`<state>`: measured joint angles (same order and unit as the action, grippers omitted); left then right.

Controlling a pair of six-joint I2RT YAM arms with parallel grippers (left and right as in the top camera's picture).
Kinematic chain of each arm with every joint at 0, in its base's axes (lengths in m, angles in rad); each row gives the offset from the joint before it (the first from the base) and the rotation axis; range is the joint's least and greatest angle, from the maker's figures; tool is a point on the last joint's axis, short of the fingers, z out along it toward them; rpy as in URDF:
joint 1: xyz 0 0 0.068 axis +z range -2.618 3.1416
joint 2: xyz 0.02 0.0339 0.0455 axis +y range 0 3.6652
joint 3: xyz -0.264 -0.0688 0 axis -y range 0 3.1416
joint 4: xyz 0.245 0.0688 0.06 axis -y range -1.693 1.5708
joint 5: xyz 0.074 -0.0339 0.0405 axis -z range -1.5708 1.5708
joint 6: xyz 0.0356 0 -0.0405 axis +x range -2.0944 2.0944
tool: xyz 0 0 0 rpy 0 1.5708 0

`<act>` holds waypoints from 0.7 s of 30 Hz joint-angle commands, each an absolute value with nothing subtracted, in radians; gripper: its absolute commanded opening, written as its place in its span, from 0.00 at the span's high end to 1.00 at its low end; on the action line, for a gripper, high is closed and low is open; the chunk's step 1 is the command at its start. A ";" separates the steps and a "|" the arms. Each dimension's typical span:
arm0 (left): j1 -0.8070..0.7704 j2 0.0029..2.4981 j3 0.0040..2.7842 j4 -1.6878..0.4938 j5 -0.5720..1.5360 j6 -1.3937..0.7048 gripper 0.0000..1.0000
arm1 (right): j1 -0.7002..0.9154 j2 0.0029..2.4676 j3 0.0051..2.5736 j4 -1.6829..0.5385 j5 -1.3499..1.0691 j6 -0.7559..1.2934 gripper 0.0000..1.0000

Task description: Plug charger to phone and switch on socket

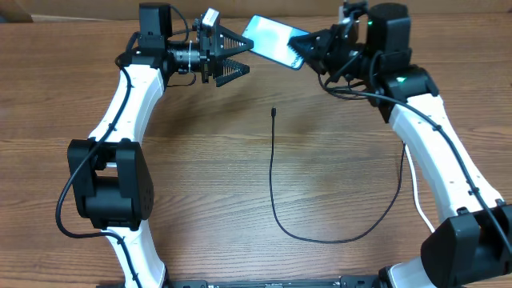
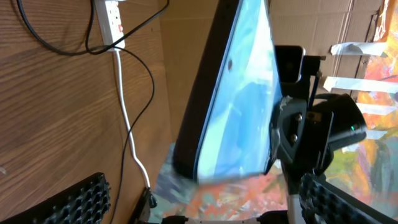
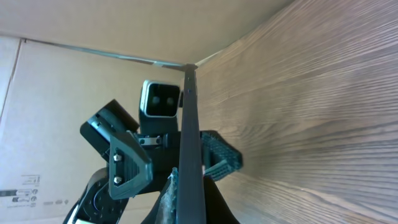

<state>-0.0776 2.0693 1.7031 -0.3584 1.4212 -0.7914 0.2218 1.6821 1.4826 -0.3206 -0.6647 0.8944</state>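
Note:
My right gripper (image 1: 302, 48) is shut on the phone (image 1: 270, 38) and holds it in the air at the back of the table, lit blue screen up. In the right wrist view the phone (image 3: 189, 124) shows edge-on between the jaws (image 3: 189, 186). My left gripper (image 1: 234, 56) is open and empty, its fingers just left of the phone's free end. The left wrist view shows the phone (image 2: 236, 93) close ahead of the open jaws (image 2: 211, 205). The black charger cable (image 1: 272, 184) lies on the table, its connector tip (image 1: 274, 111) free. The socket (image 2: 111, 18) lies near my right arm.
The socket's white cord (image 2: 124, 106) runs across the wood, and it also shows beside the right arm in the overhead view (image 1: 417, 186). A cardboard wall (image 3: 93, 37) stands behind the table's back edge. The black cable loops near the front (image 1: 320, 238).

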 commanded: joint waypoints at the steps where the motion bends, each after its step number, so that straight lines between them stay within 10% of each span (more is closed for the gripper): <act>1: -0.086 2.072 1.714 -0.354 1.441 -0.809 0.09 | 0.254 1.707 1.505 -0.286 -0.640 0.930 0.96; 21: -0.086 2.072 1.714 -0.354 1.439 -0.820 0.11 | 0.347 1.731 1.505 -0.318 -0.550 0.943 0.96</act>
<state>-0.0788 2.0693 1.7031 -0.3592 1.4216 -0.8139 0.3367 1.7348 1.4826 -0.3126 -0.5518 0.9424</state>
